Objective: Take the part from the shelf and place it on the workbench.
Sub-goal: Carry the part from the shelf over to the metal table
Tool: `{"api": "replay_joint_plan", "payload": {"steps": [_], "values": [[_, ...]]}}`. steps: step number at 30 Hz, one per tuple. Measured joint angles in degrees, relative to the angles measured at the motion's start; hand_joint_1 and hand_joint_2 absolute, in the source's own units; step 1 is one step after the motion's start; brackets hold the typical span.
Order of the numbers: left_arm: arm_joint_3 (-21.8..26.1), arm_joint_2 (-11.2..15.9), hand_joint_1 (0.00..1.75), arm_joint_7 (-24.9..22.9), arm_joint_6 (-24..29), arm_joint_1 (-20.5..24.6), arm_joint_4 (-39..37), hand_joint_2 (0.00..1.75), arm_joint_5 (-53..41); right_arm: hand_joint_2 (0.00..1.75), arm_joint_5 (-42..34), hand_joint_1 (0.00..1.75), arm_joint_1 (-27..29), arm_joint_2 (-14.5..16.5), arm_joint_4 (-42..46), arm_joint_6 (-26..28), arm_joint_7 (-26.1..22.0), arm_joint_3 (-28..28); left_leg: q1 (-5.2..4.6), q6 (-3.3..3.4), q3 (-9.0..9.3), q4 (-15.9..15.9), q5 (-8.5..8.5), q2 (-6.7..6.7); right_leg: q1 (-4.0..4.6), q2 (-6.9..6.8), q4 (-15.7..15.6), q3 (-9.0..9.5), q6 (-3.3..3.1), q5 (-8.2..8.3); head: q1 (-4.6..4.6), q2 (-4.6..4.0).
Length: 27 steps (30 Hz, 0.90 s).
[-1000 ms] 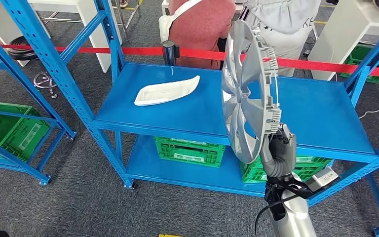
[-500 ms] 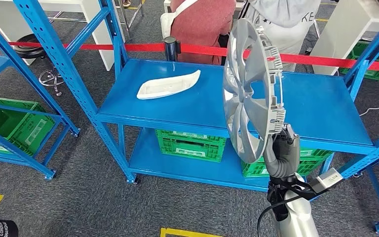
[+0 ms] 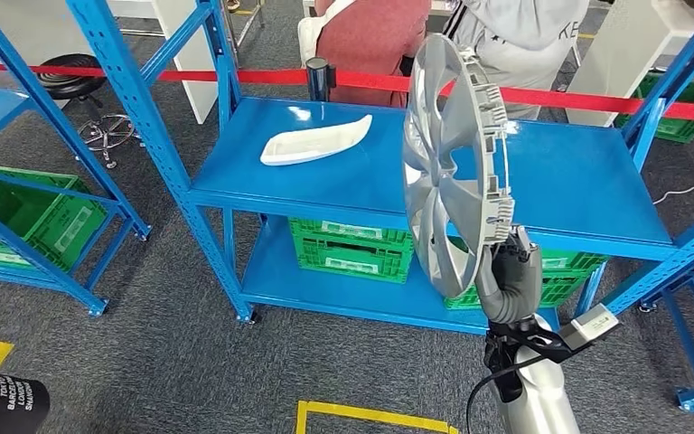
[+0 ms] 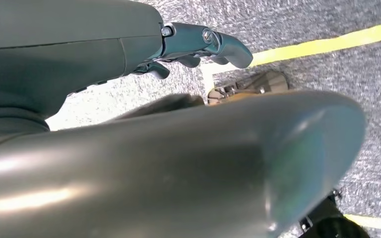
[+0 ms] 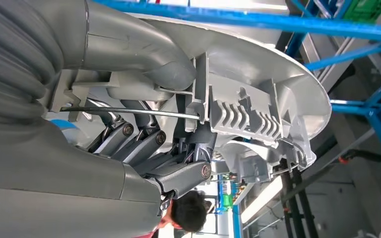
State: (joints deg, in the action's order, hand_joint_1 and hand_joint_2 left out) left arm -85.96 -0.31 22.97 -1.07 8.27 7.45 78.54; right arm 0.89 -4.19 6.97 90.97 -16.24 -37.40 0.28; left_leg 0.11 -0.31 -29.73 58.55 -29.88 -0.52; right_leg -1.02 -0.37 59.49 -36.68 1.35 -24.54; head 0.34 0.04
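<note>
A large silver wheel cover (image 3: 456,163) stands upright on edge in front of the blue shelf (image 3: 578,181). My right hand (image 3: 509,280) grips its lower rim from below. In the right wrist view the thumb (image 5: 144,54) lies on one side of the ribbed rim (image 5: 248,114) and the dark fingers (image 5: 178,158) press on the other. My left hand (image 4: 104,54) hangs over the grey carpet with its fingers (image 4: 213,42) loosely extended and nothing in them.
A white curved part (image 3: 316,140) lies on the shelf top, with green crates (image 3: 352,249) on the level below. Two people (image 3: 370,36) stand behind a red tape (image 3: 560,98). Another blue rack (image 3: 27,217) is at left. A yellow floor marking (image 3: 370,418) lies near me.
The whole view has shifted: the shelf sits farther away and more floor and the yellow marking show. The wheel cover stays upright in my right hand.
</note>
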Motion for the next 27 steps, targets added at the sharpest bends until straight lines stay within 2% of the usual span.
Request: {"api": "replay_joint_plan", "payload": {"steps": [1, 2, 4, 5, 6, 7, 8, 9, 10, 11, 12, 13, 15, 16, 17, 18, 19, 20, 21, 22, 23, 24, 26, 27], "values": [[-0.01, 0.00, 0.00, 0.01, 0.00, 0.02, -0.01, 0.00, 0.07, 1.75, 0.07, 1.75, 0.01, 0.00, 0.01, 0.01, 0.00, 0.00, 0.03, 0.58, -0.40, -0.15, 0.51, 0.10, -0.09, 0.04, 0.83, -0.43, 0.29, -1.11, 0.14, 0.00], [-0.01, -0.01, 0.00, 0.02, 0.00, 0.04, -0.01, 0.00, 0.16, 1.75, 0.14, 1.75, 0.02, 0.00, 0.01, 0.01, 0.00, 0.01, 0.10, 1.07, -0.92, -0.30, 1.09, 0.21, -0.14, 0.09, 2.75, -1.19, 0.52, -3.18, 0.30, 0.00], [-0.01, -0.04, 0.00, 0.12, 0.00, 0.01, -0.01, 0.00, 0.36, 1.75, 0.22, 1.75, 0.03, 0.01, 0.02, -0.01, 0.00, 0.02, 0.02, 1.59, -2.31, -0.29, 2.17, 0.34, -0.14, 0.15, 9.47, -3.25, 0.79, -8.66, 0.66, 0.00], [-0.01, -0.06, 0.00, 0.19, 0.00, -0.04, 0.00, 0.00, 0.42, 1.75, 0.24, 1.75, 0.03, 0.01, 0.02, -0.02, 0.00, 0.02, -0.06, 1.68, -3.07, -0.21, 2.71, 0.38, -0.13, 0.18, 12.83, -4.01, 0.85, -10.39, 0.74, 0.00], [-0.01, -0.07, 0.00, 0.27, 0.00, -0.10, -0.01, 0.00, 0.48, 1.75, 0.25, 1.75, 0.02, 0.01, 0.01, -0.02, 0.00, 0.02, -0.14, 1.71, -3.86, -0.10, 3.24, 0.41, -0.10, 0.19, 14.95, -4.12, 0.83, -10.84, 0.78, 0.00], [0.00, -0.08, 0.00, 0.33, 0.00, -0.14, -0.01, 0.00, 0.58, 1.75, 0.27, 1.75, 0.00, 0.01, 0.01, -0.02, 0.00, 0.02, -0.20, 1.68, -4.66, 0.07, 3.72, 0.41, -0.05, 0.20, 15.14, -3.23, 0.72, -10.02, 0.81, 0.00], [0.01, -0.08, 0.00, 0.37, 0.00, -0.18, -0.01, 0.00, 0.74, 1.75, 0.29, 1.75, -0.05, 0.02, 0.00, -0.03, 0.00, 0.03, -0.25, 1.59, -5.40, 0.28, 4.17, 0.39, 0.02, 0.20, 13.31, -1.30, 0.51, -8.48, 0.85, 0.00], [0.01, -0.08, 0.00, 0.40, 0.00, -0.18, -0.01, 0.00, 0.98, 1.75, 0.32, 1.75, -0.17, 0.03, 0.00, -0.03, 0.00, 0.06, -0.27, 1.47, -6.05, 0.52, 4.59, 0.37, 0.15, 0.21, 9.85, 1.46, 0.19, -7.11, 0.88, 0.00], [0.02, -0.09, 0.00, 0.46, -0.01, -0.19, -0.01, 0.00, 1.25, 1.75, 0.40, 1.75, -0.40, 0.07, 0.00, -0.04, 0.00, 0.15, -0.37, 1.26, -6.61, 0.74, 4.97, 0.33, 0.34, 0.21, 5.73, 4.40, -0.18, -6.57, 0.93, 0.00], [0.02, -0.09, 0.00, 0.55, -0.04, -0.19, -0.01, 0.00, 1.50, 1.75, 0.49, 1.75, -0.69, 0.13, 0.00, -0.05, 0.00, 0.31, -0.44, 0.98, -6.98, 0.85, 5.37, 0.33, 0.53, 0.24, 2.39, 6.56, -0.50, -6.58, 0.92, 0.00], [0.03, -0.08, 0.00, 0.66, -0.08, -0.20, -0.01, 0.00, 1.71, 1.75, 0.62, 1.75, -0.99, 0.20, 0.00, -0.06, 0.00, 0.51, -0.48, 0.65, -7.21, 0.90, 5.78, 0.34, 0.72, 0.27, 0.14, 7.81, -0.78, -6.97, 0.93, 0.00], [0.03, -0.05, 0.00, 0.75, -0.15, -0.23, -0.02, 0.00, 1.90, 1.75, 0.86, 1.75, -1.25, 0.26, 0.00, -0.01, 0.00, 0.75, -0.49, 0.28, -7.35, 0.80, 6.23, 0.36, 0.91, 0.30, -0.80, 8.11, -1.04, -7.21, 0.95, 0.00], [0.04, 0.12, 0.00, 0.91, -0.36, -0.37, -0.03, 0.00, 2.25, 1.75, 1.38, 1.75, -1.52, 0.40, 0.00, 0.20, 0.00, 1.31, -0.42, -0.49, -7.55, 0.66, 6.76, 0.30, 0.82, 0.21, -1.23, 7.58, -1.74, -6.36, 0.99, 0.00], [0.05, 0.23, 0.00, 0.96, -0.45, -0.48, -0.03, 0.00, 2.38, 1.75, 1.61, 1.75, -1.59, 0.52, 0.01, 0.43, 0.00, 1.64, -0.37, -0.82, -7.90, 1.24, 5.93, 0.26, 0.69, 0.11, -1.36, 7.19, -2.24, -5.75, 0.93, 0.00], [0.05, 0.34, 0.00, 0.99, -0.53, -0.60, -0.04, 0.00, 2.47, 1.75, 1.76, 1.75, -1.59, 0.65, 0.01, 0.61, 0.00, 1.98, -0.30, -1.13, -8.49, 2.77, 4.13, 0.22, 0.51, 0.01, -1.54, 6.69, -2.64, -5.11, 0.78, 0.00], [0.06, 0.42, 0.00, 1.01, -0.56, -0.71, -0.04, 0.00, 2.54, 1.75, 1.91, 1.75, -1.57, 0.77, 0.01, 0.83, 0.00, 2.32, -0.13, -1.39, -9.30, 5.33, 1.48, 0.20, 0.44, -0.09, -1.59, 6.08, -2.91, -4.51, 0.63, 0.00], [0.06, 0.45, 0.00, 1.01, -0.58, -0.81, -0.04, 0.00, 2.56, 1.75, 2.03, 1.75, -1.50, 0.85, 0.01, 1.02, 0.00, 2.60, -0.02, -1.64, -10.19, 8.70, -1.27, 0.23, 0.44, -0.09, -1.56, 5.36, -3.06, -3.95, 0.42, 0.00], [0.06, 0.47, 0.00, 0.98, -0.59, -0.88, -0.04, 0.00, 2.57, 1.75, 2.13, 1.75, -1.44, 0.91, 0.00, 1.13, 0.00, 2.81, 0.10, -1.87, -10.91, 12.16, -3.26, 0.23, 0.45, -0.11, -1.50, 4.61, -3.04, -3.39, 0.30, 0.00], [0.06, 0.50, 0.00, 0.91, -0.59, -0.92, -0.04, 0.00, 2.56, 1.75, 2.22, 1.75, -1.40, 0.96, 0.00, 1.25, 0.00, 2.99, 0.19, -2.06, -11.11, 14.72, -4.02, 0.24, 0.45, -0.13, -1.41, 3.82, -2.97, -2.81, 0.26, 0.00], [0.06, 0.51, 0.00, 0.81, -0.59, -0.94, -0.04, 0.00, 2.55, 1.75, 2.26, 1.75, -1.39, 0.99, 0.01, 1.34, 0.00, 3.13, 0.27, -2.16, -10.53, 15.70, -3.52, 0.25, 0.45, -0.16, -1.30, 3.00, -2.85, -2.26, 0.22, 0.00], [0.06, 0.53, 0.00, 0.69, -0.59, -0.93, -0.04, 0.00, 2.54, 1.75, 2.29, 1.75, -1.39, 1.02, 0.02, 1.42, 0.00, 3.25, 0.35, -2.19, -8.98, 14.69, -2.13, 0.25, 0.45, -0.18, -1.16, 2.21, -2.71, -1.75, 0.18, 0.00], [0.06, 0.55, 0.00, 0.59, -0.58, -0.88, -0.04, 0.00, 2.50, 1.75, 2.32, 1.75, -1.39, 1.04, 0.07, 1.50, 0.00, 3.38, 0.40, -2.13, -6.52, 11.83, -0.62, 0.25, 0.44, -0.19, -0.98, 1.50, -2.54, -1.29, 0.15, 0.00], [0.06, 0.60, 0.00, 0.47, -0.57, -0.65, -0.05, 0.00, 2.42, 1.75, 2.35, 1.75, -1.38, 1.12, 0.38, 1.71, 0.01, 3.58, 0.30, -1.68, -0.95, 4.03, -0.23, 0.20, 0.50, -0.20, -0.61, 0.46, -2.00, -0.50, 0.11, 0.00], [0.06, 0.62, 0.00, 0.43, -0.56, -0.53, -0.05, 0.00, 2.38, 1.75, 2.38, 1.75, -1.39, 1.17, 0.54, 1.79, 0.02, 3.68, 0.16, -1.35, 0.74, 1.21, -0.70, 0.16, 0.52, -0.22, -0.50, 0.22, -1.65, -0.11, 0.13, 0.00]]}}
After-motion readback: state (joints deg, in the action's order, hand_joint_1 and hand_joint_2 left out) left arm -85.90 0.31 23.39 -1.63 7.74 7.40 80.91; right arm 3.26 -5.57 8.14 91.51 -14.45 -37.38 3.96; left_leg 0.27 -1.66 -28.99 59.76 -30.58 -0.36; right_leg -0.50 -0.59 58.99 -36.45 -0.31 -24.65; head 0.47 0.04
